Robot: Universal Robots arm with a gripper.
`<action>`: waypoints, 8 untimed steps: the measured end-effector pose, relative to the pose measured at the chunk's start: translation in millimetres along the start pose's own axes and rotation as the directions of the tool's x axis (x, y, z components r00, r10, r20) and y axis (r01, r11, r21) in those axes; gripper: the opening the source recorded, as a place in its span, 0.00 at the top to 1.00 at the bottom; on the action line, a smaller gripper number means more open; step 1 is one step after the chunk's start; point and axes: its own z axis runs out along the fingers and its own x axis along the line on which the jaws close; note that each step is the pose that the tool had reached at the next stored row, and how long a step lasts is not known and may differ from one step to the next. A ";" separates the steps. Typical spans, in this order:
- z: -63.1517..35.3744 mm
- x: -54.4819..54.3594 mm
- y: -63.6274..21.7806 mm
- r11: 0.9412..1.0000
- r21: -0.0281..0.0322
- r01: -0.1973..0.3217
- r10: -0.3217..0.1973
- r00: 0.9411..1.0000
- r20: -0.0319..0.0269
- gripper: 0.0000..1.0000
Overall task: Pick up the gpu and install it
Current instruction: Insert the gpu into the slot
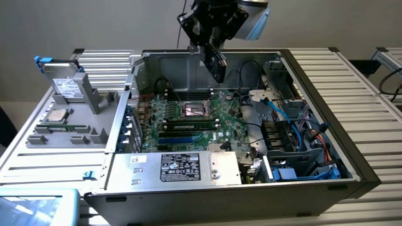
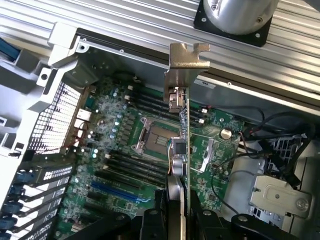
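Observation:
My gripper (image 1: 212,43) hangs above the rear half of the open computer case (image 1: 119,160), shut on the gpu (image 1: 215,63). The card hangs edge-down, clear of the green motherboard (image 1: 188,122) below. In the wrist view the gpu (image 2: 183,145) is edge-on between my gripper (image 2: 177,217) fingers, its silver slot bracket (image 2: 186,65) at the far end. Under it lie the processor socket (image 2: 152,135) and the blue expansion slot (image 2: 112,189).
A silver power supply (image 1: 182,167) sits at the case's front edge. Cables and drive bays (image 1: 295,141) crowd the exterior view's right side. A grey fixture (image 1: 69,117) on the exterior view's left holds a hard drive (image 1: 65,84). One memory stick (image 1: 191,126) is seated on the board.

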 end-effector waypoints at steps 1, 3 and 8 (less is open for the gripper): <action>0.0 0.0 0.0 1.000 0.000 0.018 -0.018 1.000 -0.002 0.72; 0.1 0.0 0.0 0.999 0.000 0.054 -0.054 0.999 -0.007 0.72; 0.2 0.0 0.0 0.990 -0.002 0.144 -0.144 0.989 -0.018 0.72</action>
